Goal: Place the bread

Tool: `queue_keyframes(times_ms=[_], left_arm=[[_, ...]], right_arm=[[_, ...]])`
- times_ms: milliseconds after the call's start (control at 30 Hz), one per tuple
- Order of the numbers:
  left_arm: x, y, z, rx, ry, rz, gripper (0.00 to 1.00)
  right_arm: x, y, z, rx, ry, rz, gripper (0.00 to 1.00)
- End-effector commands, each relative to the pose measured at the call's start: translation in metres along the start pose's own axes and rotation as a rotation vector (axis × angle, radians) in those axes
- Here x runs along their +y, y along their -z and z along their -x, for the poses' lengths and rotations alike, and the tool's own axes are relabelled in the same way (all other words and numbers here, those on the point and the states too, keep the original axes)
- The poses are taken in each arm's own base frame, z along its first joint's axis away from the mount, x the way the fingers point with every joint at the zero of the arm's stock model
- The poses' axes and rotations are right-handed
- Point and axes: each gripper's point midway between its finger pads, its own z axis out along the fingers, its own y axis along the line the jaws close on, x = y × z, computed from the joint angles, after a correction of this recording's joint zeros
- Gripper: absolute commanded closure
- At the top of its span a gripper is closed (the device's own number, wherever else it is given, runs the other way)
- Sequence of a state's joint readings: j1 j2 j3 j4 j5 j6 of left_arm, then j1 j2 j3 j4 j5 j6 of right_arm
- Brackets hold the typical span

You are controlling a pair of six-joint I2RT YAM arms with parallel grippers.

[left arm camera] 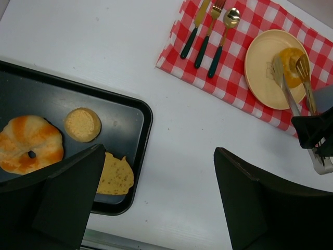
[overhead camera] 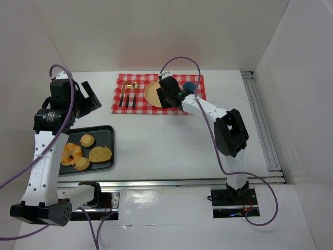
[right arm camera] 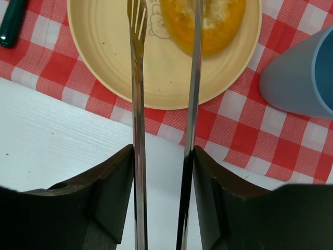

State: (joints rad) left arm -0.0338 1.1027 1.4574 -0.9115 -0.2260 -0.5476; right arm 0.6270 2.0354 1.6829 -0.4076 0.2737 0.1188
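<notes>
Your right fingers (right arm camera: 106, 192) clamp slim steel tongs (right arm camera: 138, 104), blades parted over the glossy bread (right arm camera: 218, 23) on a round cream plate (right arm camera: 104, 47); your left fingers (left arm camera: 67, 198) gape wide.

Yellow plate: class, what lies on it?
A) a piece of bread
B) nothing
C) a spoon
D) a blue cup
A: an orange-brown piece of bread lies on the plate, at the tips of the tongs.
</notes>
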Motion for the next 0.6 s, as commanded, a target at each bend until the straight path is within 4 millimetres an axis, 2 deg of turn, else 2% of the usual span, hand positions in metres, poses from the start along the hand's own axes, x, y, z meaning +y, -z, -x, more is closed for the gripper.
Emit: queue_keyframes(times_ms=[0,33,100,267,367,400,433,467,500,567], left_arm=[[0.001,0.004,0.007,-0.035,-0.012,-0.017,0.01],[0.001,0.004,0.007,-0.035,-0.012,-0.017,0.01],[0.005,-0.002,0.001,-0.011,-0.018,0.01,0.01],[0.027,-0.024,-0.022,0.053,0.004,0.14,0.01],[0.048,-0.04,-0.05,0.139,0.024,0.25,0.04],[0.058,-0.046,-0.062,0.169,0.056,0.301,0.05],[0.061,-0.054,-0.072,0.204,0.063,0.324,0.07],[0.068,-0.059,-0.079,0.224,0.082,0.352,0.11],[0.075,-0.062,-0.094,0.269,0.102,0.381,0.12],[0.081,-0.065,-0.102,0.296,0.122,0.4,0.15]], right_arm=[[0.011,0.023,0.039,-0.103,-0.035,0.036,0.45],[0.012,0.027,0.043,-0.111,-0.038,0.047,0.45],[0.012,0.041,0.055,-0.143,-0.055,0.062,0.37],[0.015,0.077,0.083,-0.227,-0.081,0.107,0.36],[0.015,0.1,0.092,-0.266,-0.1,0.139,0.36],[0.021,0.109,0.098,-0.288,-0.109,0.163,0.36],[0.019,0.118,0.1,-0.305,-0.123,0.168,0.36],[0.022,0.123,0.099,-0.306,-0.12,0.192,0.36],[0.027,0.129,0.1,-0.317,-0.129,0.216,0.36],[0.027,0.141,0.099,-0.33,-0.139,0.235,0.36]])
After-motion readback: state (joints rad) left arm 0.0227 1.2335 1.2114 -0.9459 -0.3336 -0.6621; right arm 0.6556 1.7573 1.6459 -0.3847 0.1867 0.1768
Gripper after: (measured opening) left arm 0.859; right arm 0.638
